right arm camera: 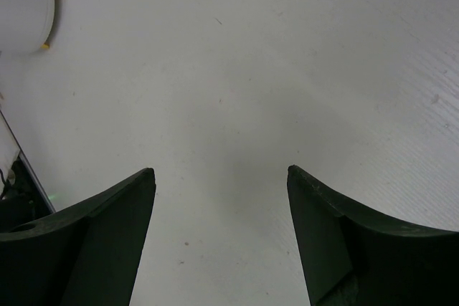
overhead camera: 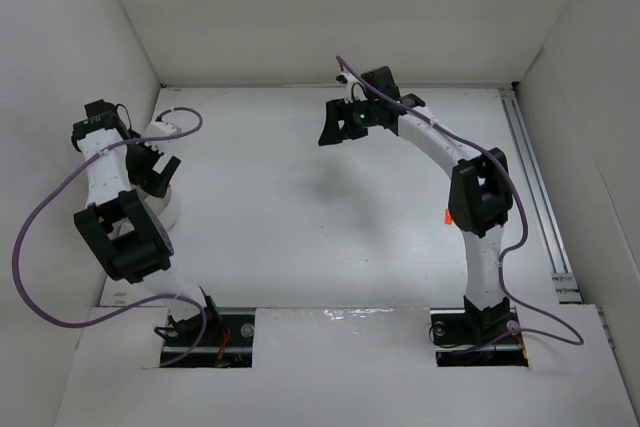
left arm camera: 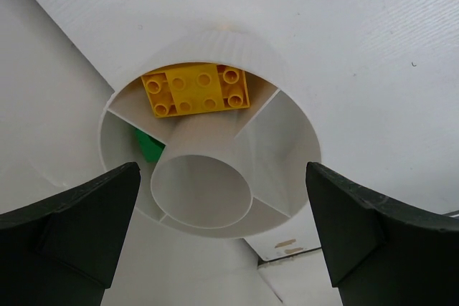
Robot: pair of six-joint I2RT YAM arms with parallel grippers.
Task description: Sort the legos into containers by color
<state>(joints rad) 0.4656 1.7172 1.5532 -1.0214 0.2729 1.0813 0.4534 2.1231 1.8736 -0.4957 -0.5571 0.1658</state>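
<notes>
The flat white table point(overhead camera: 300, 217) is the largest thing here. It is boxed in by plain white walls point(overhead camera: 60, 47) on its 9, 12 and 3 o'clock sides, and a thin metal rail point(overhead camera: 535, 187) runs along the 3 o'clock edge. A wide stretch of table lies between my two arms, and that is where I have room to move. The 9 o'clock side is tight against the wall.

My left arm point(overhead camera: 120, 227) is folded up at 9 o'clock, close to that wall. My right arm point(overhead camera: 470, 197) rises from 5 o'clock and reaches toward 12, ending short of the back wall.

Below my left wrist stands the round white ribbed plastic container point(left arm camera: 229, 44), near the seam where wall meets table. Thin walls split it into compartments around a hollow centre tube point(left arm camera: 203, 188). My left jaws hang over it spread wide, one to each side, gripping nothing.

My right jaws are parted too, with only table showing between them. At their 10 o'clock is a rounded white shape point(right arm camera: 25, 5) with two small yellow nubs on its edge; I cannot tell what it is.

A flat yellow studded plastic lego brick point(left arm camera: 196, 89) lies studs up in the container's 12 o'clock compartment. A smaller green lego brick point(left arm camera: 148, 147) sits in the 9 o'clock compartment, partly hidden by the tube.
</notes>
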